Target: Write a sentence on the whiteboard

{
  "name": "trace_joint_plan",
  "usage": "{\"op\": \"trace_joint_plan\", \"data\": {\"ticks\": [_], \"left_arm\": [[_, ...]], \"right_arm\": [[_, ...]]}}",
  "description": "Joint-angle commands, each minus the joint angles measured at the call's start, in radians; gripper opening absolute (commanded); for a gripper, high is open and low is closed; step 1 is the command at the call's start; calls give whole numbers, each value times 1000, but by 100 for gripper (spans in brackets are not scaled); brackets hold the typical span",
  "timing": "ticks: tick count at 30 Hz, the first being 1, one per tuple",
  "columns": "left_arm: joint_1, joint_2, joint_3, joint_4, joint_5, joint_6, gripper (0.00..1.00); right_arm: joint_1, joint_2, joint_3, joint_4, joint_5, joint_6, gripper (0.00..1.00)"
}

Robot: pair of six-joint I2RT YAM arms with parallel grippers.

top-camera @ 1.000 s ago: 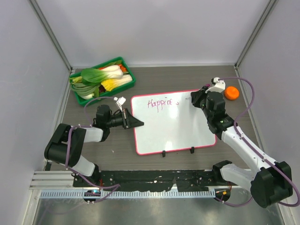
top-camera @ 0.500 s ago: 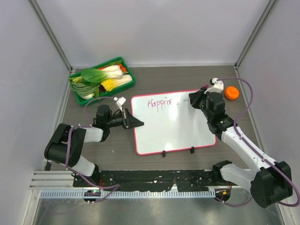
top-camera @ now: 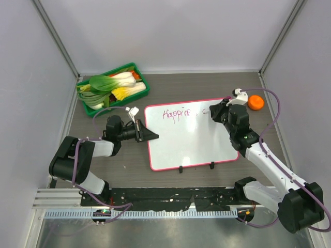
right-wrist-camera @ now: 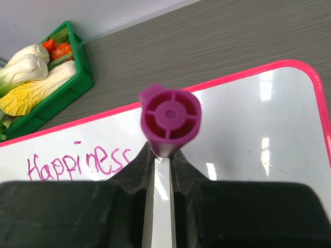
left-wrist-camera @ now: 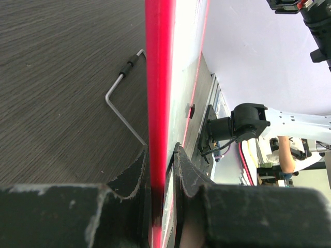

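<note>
The whiteboard stands leaning back in the middle of the table, white with a pink-red frame and two black feet at its near edge. Purple writing, the sentence, reads "Happiness" near its top left; it also shows in the right wrist view. My left gripper is shut on the board's left edge, seen as the red frame between the jaws. My right gripper is shut on a purple marker, held over the board's top right part. The marker's tip is hidden.
A green tray of vegetables stands at the back left, also in the right wrist view. An orange round object lies right of the board. A bent metal rod is behind the board.
My right gripper with the marker has barely moved. A small new purple mark shows right of the word. The left arm has not moved.
</note>
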Motion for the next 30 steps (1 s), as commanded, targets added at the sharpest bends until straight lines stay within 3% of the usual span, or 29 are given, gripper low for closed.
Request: {"op": "trace_joint_plan", "data": {"ticks": [1,13,30], "left_arm": [[-21,28,-13,-134,-131,152,0],[-20,34,-10,-134,-128,151,0],[-18,33,-12,-132,-127,151,0]], "right_arm": [[-5,4,16,-12,60,-7,1],[-7,44,93,14,50,9,1],[-8,-5,72,28,54,6,1]]}}
